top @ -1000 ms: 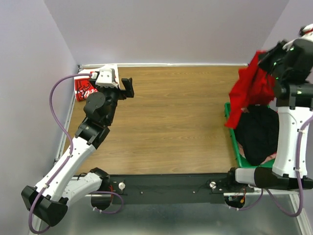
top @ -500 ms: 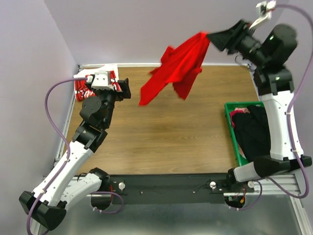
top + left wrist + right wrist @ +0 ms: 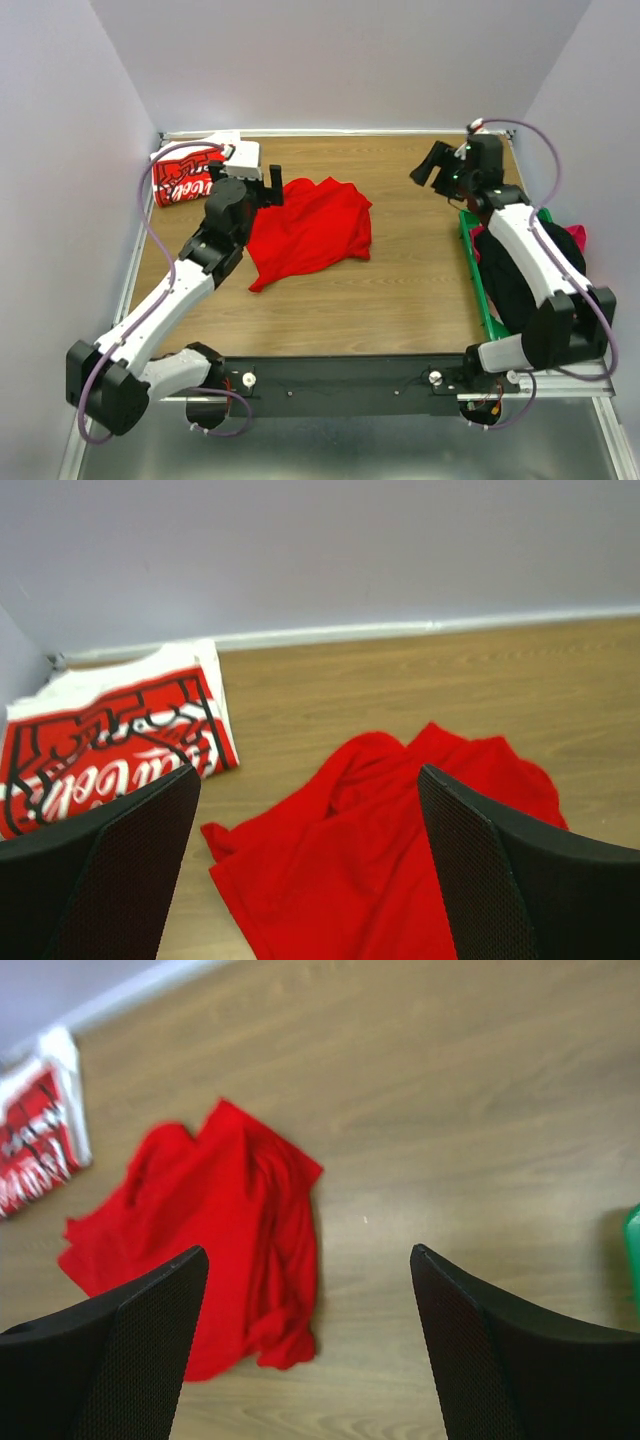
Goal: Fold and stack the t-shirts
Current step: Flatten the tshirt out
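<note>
the plain red t-shirt lies crumpled on the desk, left of centre. its long axis runs on a slant from the near left to the far right, with a narrow corner pointing to the near left and the bunched, wider part at the far end. folds ridge its surface and it is not spread flat. the lettered t-shirt sits folded in the far left corner, script side up, its long axis roughly left to right, its white edge against the back rail. the two shirts are near each other but apart.

bare wood stretches from the plain shirt's right edge to the green crate at the right side, which holds dark clothes. a strip is also open along the near side.

the left jaws stand spread wide and empty, above the gap between the shirts at the plain shirt's far left edge. the right jaws are also spread wide, holding nothing, above the far right of the desk by the crate's far end, well apart from both shirts.
</note>
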Robot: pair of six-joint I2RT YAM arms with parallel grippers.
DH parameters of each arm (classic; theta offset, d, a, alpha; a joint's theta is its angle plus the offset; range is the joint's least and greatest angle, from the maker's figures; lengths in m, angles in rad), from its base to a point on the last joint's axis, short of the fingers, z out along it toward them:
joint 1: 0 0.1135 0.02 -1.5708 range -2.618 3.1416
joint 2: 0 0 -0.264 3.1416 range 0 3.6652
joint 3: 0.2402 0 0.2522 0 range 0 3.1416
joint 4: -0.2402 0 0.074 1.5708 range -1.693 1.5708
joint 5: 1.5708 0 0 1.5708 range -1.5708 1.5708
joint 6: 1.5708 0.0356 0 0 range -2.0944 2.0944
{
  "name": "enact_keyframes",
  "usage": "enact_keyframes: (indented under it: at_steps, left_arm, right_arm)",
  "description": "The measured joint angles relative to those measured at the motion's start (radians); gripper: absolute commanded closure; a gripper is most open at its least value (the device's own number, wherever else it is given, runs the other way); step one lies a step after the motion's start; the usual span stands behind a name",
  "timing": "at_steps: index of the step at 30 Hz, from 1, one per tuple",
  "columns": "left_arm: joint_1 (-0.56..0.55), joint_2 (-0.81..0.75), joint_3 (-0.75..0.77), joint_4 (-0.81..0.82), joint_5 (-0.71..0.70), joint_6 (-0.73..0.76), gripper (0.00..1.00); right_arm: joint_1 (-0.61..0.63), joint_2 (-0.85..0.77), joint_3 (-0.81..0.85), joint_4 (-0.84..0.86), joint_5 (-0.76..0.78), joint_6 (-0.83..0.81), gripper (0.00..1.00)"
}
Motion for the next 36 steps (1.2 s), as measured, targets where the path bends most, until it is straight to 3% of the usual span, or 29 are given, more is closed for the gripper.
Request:
enact_keyframes:
  at_steps: [4, 11, 17, 23, 27, 32, 35, 36]
  left_arm:
    - [0.000, 0.097, 0.011, -0.067, 0.005, -0.066, 0.03]
    - [0.000, 0.155, -0.005, -0.167, 0.003, -0.244, 0.04]
    - [0.000, 0.105, -0.209, -0.185, 0.000, -0.410, 0.05]
    - [0.000, 0.112, -0.277, -0.215, -0.006, -0.476, 0.05]
    - [0.000, 0.182, -0.278, -0.202, -0.003, -0.501, 0.05]
    - [0.000, 0.282, -0.280, -0.187, 0.021, -0.507, 0.12]
    - [0.000, 0.316, -0.288, -0.163, 0.047, -0.507, 0.26]
    - [0.000, 0.324, -0.292, -0.152, 0.054, -0.505, 0.29]
  right_arm:
    - [0.056, 0.097, -0.065, 0.001, -0.028, -0.013, 0.13]
    - [0.251, 0.237, -0.108, 0.028, -0.067, -0.034, 0.27]
    - [0.302, 0.323, -0.140, 0.037, -0.080, -0.046, 0.29]
    - [0.317, 0.394, -0.145, 0.051, -0.099, -0.061, 0.31]
    - [0.323, 0.436, -0.140, 0.064, -0.119, -0.068, 0.49]
    - [0.333, 0.451, -0.136, 0.077, -0.135, -0.069, 0.61]
    - [0.334, 0.451, -0.136, 0.077, -0.135, -0.066, 0.79]
    - [0.334, 0.450, -0.136, 0.078, -0.135, -0.066, 0.91]
